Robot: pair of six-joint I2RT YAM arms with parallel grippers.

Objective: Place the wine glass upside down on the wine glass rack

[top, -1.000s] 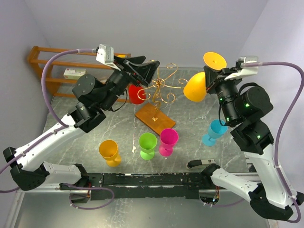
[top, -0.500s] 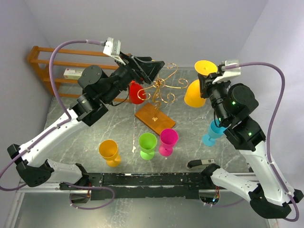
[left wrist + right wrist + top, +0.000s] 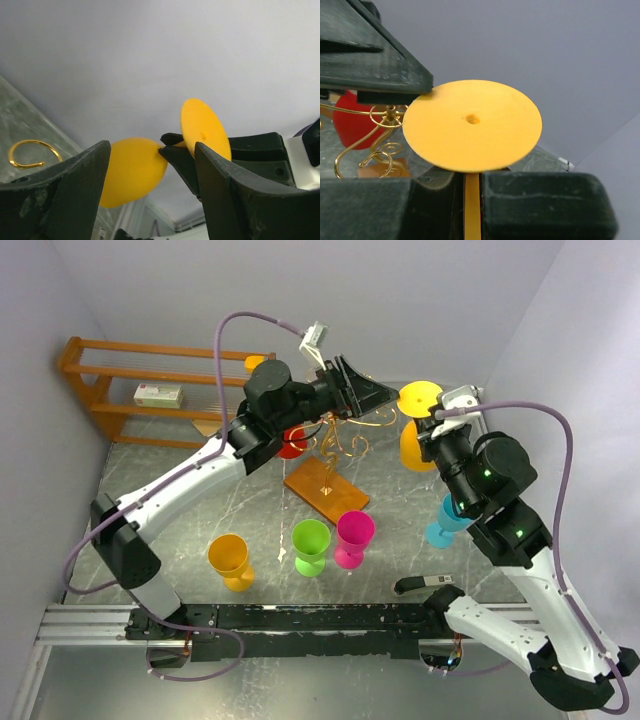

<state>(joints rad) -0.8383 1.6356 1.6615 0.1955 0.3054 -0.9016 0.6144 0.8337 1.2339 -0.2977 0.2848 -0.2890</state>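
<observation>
Grey marble tabletop [image 3: 150, 505], pale walls. Nearest: four spare coloured glasses [image 3: 311, 545], upright. Mid: wine glass rack [image 3: 325, 488], red glass [image 3: 290, 443] hung. Beyond: right tool [image 3: 432, 426] pinching stem of inverted wine glass [image 3: 415, 448], aloft beside rack; left tool [image 3: 372, 395] spread, by its foot. Hanging outstanding.

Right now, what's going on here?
The right gripper is shut on the stem of the yellow glass, holding it upside down, foot up, beside the rack. The left gripper is open, raised close to that foot and holding nothing. A red glass seems to hang from the rack. An orange glass, a green glass, a pink glass and a blue glass stand upright on the table. The yellow one is not yet hung.
</observation>
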